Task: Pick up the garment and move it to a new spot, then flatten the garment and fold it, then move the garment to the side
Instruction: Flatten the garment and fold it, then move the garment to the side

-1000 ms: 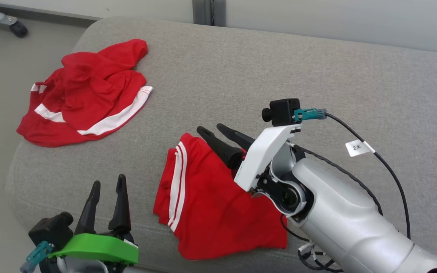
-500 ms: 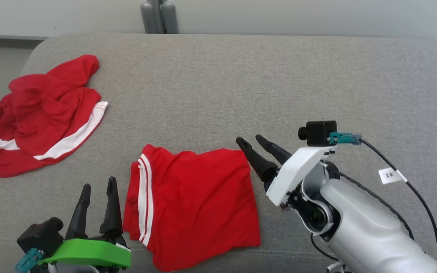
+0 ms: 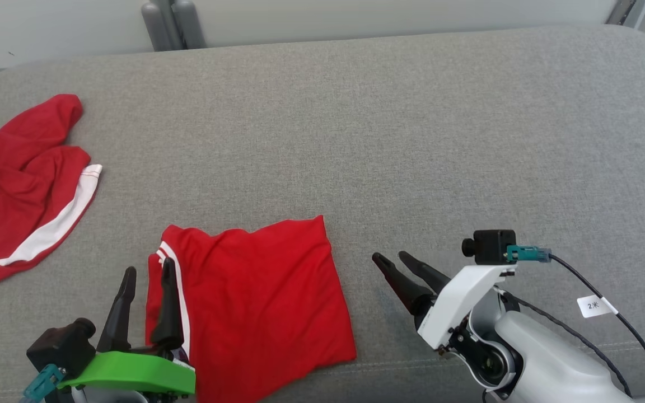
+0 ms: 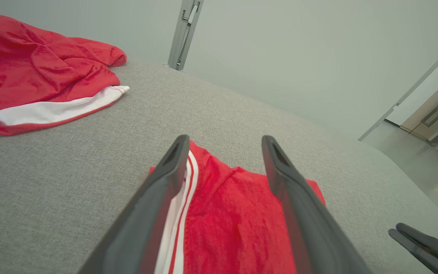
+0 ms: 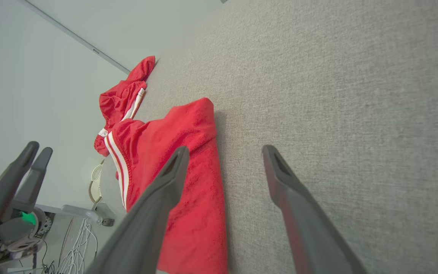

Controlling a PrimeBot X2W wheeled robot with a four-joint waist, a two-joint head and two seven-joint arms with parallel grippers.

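Red fabric garment (image 3: 255, 302), folded into a rough rectangle with white stripes along its left side, lies flat near the front edge of the grey upholstered cushion (image 3: 412, 140), left of the middle. The left tool (image 3: 149, 267) hangs over the striped edge, its fingers spread and holding nothing. The right tool (image 3: 391, 256) sits just beside the garment's right edge, also parted and empty. A crumpled red-and-white cloth (image 3: 14, 190) rests at the cushion's left end.

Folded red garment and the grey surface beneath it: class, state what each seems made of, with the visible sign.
Folded red garment: likely thin knit sports fabric, matt; fine mesh-like texture, soft creases. Grey surface: seemingly woven upholstery cloth, matt; speckled weave, padded rounded edges.
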